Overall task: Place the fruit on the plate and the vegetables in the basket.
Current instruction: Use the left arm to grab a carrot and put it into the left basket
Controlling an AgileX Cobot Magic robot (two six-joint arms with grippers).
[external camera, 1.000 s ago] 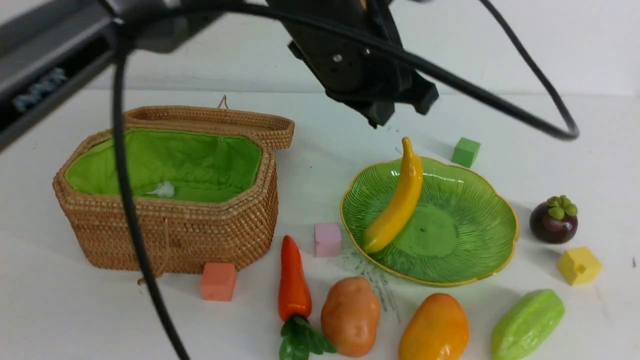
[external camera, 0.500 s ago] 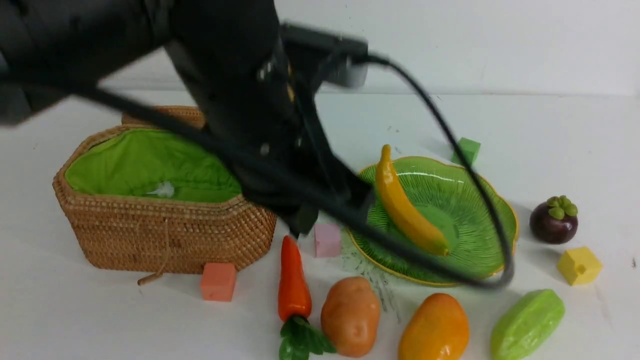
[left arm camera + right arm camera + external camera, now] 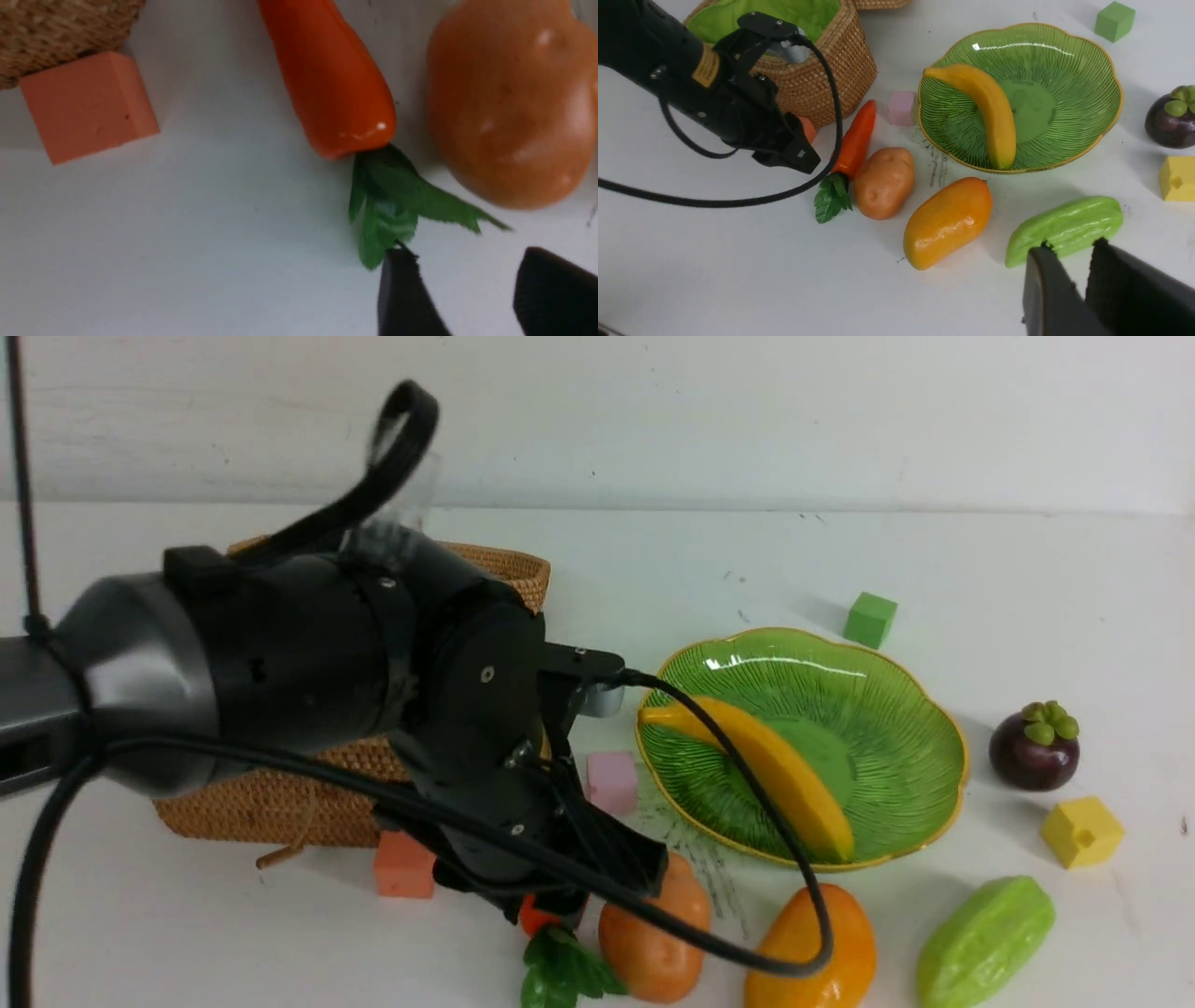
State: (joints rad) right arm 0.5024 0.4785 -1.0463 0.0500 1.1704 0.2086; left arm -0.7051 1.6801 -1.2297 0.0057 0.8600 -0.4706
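My left gripper [image 3: 583, 894] is open and empty, low over the table beside the leafy end of the carrot [image 3: 331, 79]. In the left wrist view its fingertips [image 3: 397, 261] overlap only the leaves. The potato [image 3: 653, 938] lies right of the carrot, the mango [image 3: 822, 943] further right. The banana [image 3: 766, 770] lies across the green plate [image 3: 896, 691]. The mangosteen [image 3: 1033, 747] sits right of the plate. My left arm hides most of the wicker basket [image 3: 280, 807]. My right gripper [image 3: 1069, 249] is narrowly open and empty, high above the table.
An orange cube [image 3: 403, 866] sits at the basket's front, a pink cube [image 3: 611, 782] between basket and plate. A green cube [image 3: 870, 619] is behind the plate, a yellow cube [image 3: 1081, 831] near the mangosteen. The left arm's cable [image 3: 784, 859] loops over the plate's front.
My left arm has swung from above the plate down and left to the carrot. The banana has tipped from leaning on the rim to lying across the plate.
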